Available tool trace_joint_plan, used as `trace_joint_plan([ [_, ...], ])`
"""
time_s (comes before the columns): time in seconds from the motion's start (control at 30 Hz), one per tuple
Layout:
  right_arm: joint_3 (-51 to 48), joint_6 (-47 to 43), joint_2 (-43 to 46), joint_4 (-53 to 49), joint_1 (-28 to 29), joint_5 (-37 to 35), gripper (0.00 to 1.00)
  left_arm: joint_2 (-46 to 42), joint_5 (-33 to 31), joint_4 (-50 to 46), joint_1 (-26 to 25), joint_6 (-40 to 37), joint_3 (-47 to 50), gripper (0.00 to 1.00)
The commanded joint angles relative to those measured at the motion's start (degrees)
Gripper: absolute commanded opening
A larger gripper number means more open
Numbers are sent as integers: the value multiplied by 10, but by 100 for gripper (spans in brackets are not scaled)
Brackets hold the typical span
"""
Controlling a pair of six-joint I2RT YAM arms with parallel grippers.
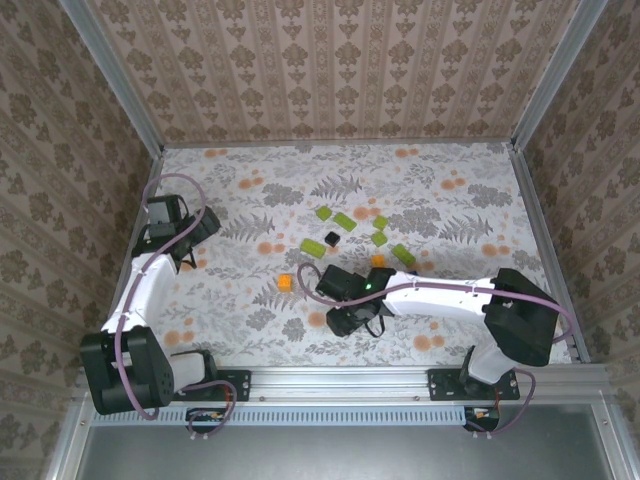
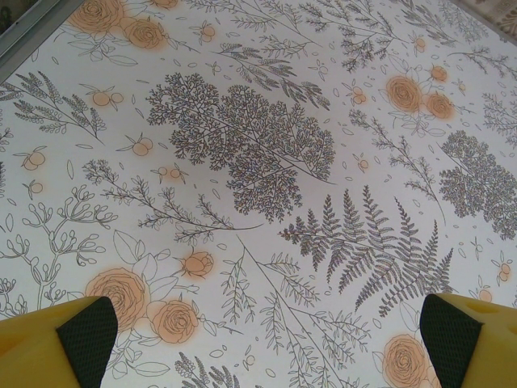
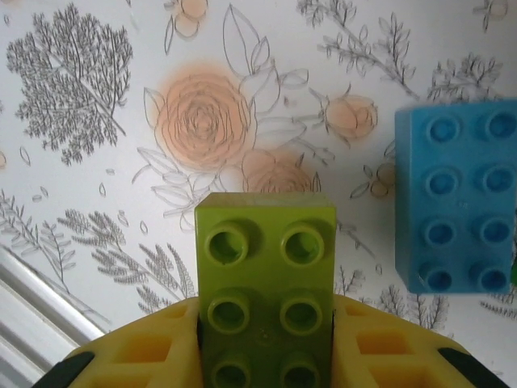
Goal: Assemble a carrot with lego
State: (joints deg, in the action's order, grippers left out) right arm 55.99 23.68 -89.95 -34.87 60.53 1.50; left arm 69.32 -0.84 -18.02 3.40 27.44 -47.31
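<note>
My left claw hangs spread wide over the patterned bench. My right claw is clamped on a lime-green brick by its flat side walls, the best hold, I judge, for light, rigid, slick plastic. A blue brick lies just to its right.

Scattered lime bricks, black brick, orange brick, floral table
</note>
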Motion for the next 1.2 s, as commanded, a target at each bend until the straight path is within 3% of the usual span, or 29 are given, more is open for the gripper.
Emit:
trace_joint_plan([
  [0.0, -30, -6, 3, -99, -3, 25, 32, -7, -2, -9, -3, -4, -19, 100],
  [0.63, -99, 47, 7, -48, -5, 29, 32, -5, -2, -9, -5, -4, -21, 100],
  [1.17, -104, 72, -90, -55, 37, -3, 32, -2, -6, -8, -10, -5, -20, 100],
])
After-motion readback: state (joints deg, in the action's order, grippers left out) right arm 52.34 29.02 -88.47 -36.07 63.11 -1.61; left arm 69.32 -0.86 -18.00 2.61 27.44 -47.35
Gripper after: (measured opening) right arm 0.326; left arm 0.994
